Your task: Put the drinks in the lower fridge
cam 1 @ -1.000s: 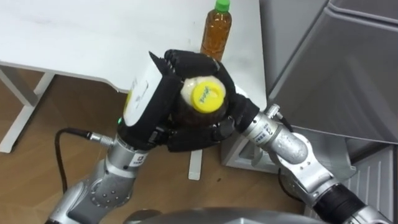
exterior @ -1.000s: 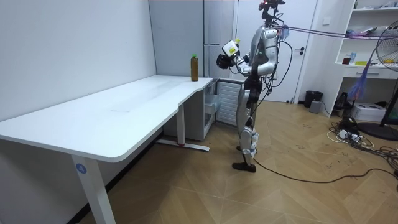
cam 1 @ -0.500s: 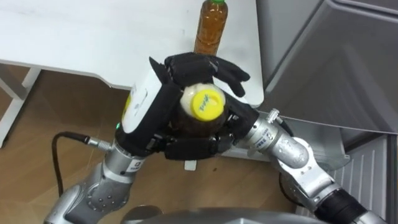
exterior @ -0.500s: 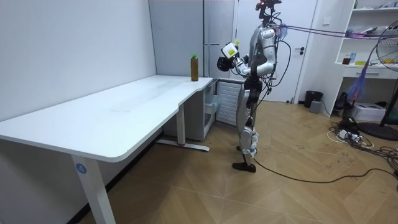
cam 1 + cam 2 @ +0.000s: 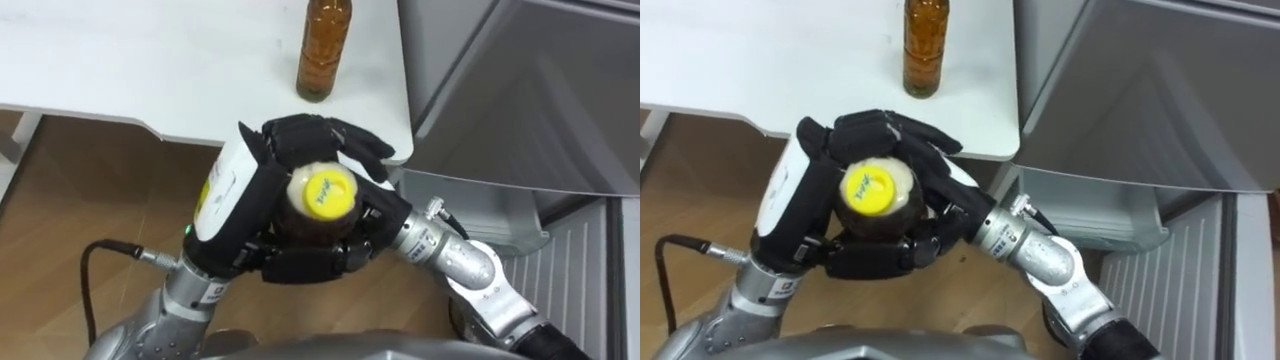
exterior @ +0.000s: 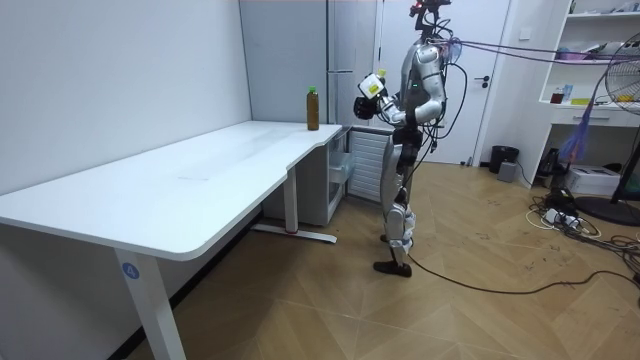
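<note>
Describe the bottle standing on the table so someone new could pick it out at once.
On the white table, at the corner nearest the grey fridge, stands an amber bottle. Unlike the yellow-capped bottle clasped in the left hand and right hand, it stands alone, with a green cap.

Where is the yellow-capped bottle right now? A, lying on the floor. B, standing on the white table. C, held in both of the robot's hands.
C: the left hand and right hand both wrap round the yellow-capped bottle, clear of the table where the second bottle stands.
</note>
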